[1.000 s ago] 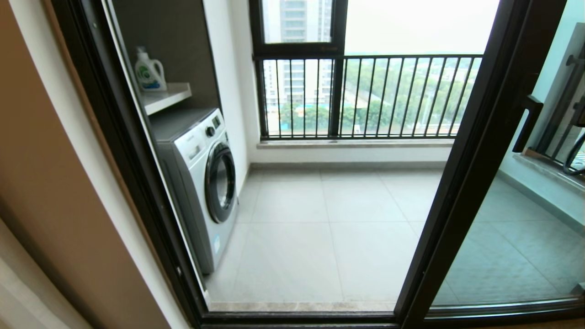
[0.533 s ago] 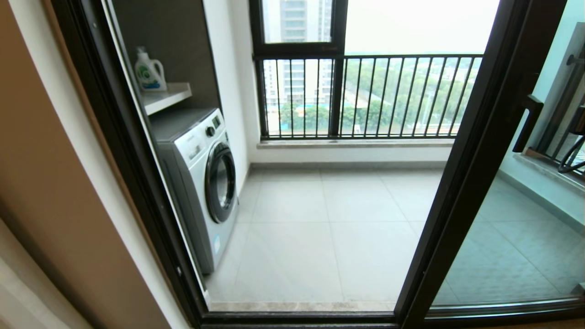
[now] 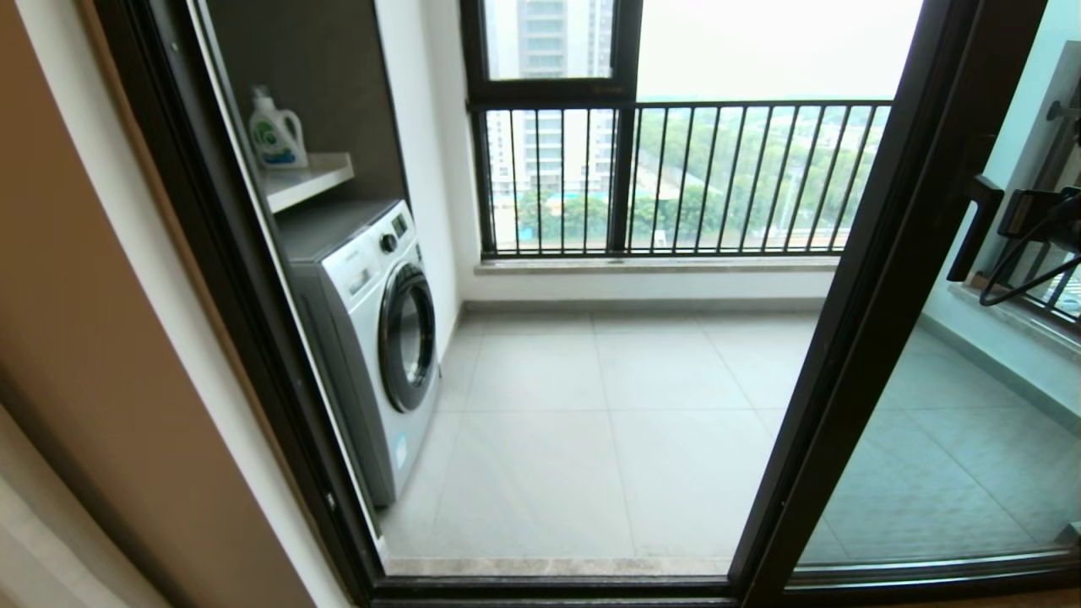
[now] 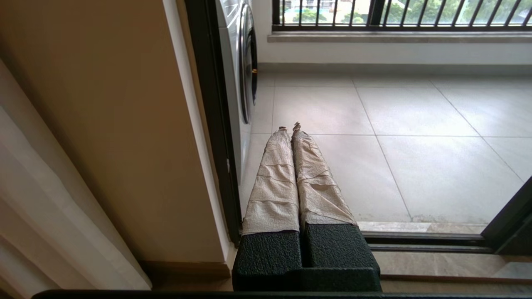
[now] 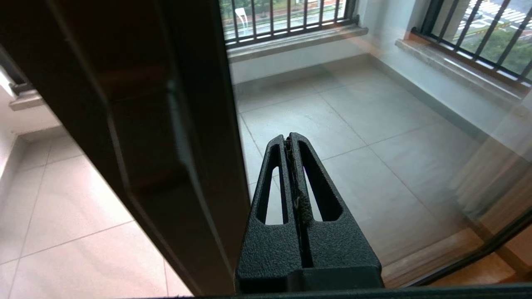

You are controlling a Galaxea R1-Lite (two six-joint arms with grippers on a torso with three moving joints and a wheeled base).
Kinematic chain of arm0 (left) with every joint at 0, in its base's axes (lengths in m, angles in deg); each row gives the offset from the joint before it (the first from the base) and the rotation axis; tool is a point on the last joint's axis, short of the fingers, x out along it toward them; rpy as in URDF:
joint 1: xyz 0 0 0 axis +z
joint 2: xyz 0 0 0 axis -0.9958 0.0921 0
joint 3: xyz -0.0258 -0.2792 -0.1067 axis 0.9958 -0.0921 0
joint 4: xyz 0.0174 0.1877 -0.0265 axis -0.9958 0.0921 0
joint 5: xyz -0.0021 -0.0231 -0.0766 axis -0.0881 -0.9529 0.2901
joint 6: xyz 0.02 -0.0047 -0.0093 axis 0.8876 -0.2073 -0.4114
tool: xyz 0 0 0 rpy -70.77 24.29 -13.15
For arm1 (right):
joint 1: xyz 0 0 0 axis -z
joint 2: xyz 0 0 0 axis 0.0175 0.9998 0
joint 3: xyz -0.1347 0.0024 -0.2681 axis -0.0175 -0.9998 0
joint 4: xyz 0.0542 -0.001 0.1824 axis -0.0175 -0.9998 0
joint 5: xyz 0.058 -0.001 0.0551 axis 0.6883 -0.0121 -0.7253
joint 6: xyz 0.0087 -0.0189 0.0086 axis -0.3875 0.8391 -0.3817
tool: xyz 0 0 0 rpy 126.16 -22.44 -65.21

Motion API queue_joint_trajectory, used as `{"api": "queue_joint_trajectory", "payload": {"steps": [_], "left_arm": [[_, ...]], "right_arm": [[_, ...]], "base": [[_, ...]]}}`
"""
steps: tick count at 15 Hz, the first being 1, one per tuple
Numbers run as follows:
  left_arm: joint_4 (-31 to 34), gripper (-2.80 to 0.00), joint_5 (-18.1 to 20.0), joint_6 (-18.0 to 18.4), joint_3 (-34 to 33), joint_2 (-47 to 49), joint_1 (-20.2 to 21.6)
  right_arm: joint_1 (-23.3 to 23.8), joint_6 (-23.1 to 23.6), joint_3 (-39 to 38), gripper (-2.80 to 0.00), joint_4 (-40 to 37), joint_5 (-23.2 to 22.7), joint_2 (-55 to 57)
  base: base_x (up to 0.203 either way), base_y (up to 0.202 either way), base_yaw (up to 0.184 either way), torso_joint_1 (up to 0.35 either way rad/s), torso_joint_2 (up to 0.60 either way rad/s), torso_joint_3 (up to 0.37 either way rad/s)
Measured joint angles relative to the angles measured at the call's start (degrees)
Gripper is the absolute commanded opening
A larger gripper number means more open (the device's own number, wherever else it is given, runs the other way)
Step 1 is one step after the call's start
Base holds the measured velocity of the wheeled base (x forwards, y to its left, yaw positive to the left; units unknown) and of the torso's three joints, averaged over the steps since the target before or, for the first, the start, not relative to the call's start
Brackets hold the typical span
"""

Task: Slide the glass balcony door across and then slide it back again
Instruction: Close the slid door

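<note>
The glass balcony door point(image 3: 878, 295) stands at the right of the opening, its dark stile slanting across the head view and its glass pane point(image 3: 954, 439) to the right of it. A slim dark pull handle point(image 3: 975, 228) sits on the stile. My right gripper point(image 3: 1018, 215) hangs just right of the handle, apart from it. In the right wrist view the right gripper point(image 5: 289, 138) is shut and empty, beside the dark stile point(image 5: 166, 145). My left gripper point(image 4: 290, 126), with tape-wrapped fingers, is shut and empty, low by the left door jamb point(image 4: 212, 124).
A white washing machine point(image 3: 372, 338) stands at the left of the balcony under a shelf point(image 3: 308, 177) with a detergent bottle point(image 3: 274, 131). A black barred railing point(image 3: 692, 177) runs along the far side. The floor track point(image 4: 428, 241) crosses the threshold. A beige wall point(image 3: 101, 338) is at left.
My right gripper has come into the head view from the right edge, moving left towards the handle. The door has not moved.
</note>
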Motion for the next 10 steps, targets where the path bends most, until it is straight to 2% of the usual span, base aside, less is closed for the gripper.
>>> {"api": "queue_joint_trajectory", "payload": {"steps": [10], "left_arm": [[0.0, -2.80, 0.0, 0.0, 0.0, 0.0, 0.0]], "right_arm": [[-7.4, 0.3, 0.3, -2.80, -0.1, 2.1, 0.0]], "base": [[0.000, 0.000, 0.000, 0.000, 0.00, 0.000]]}}
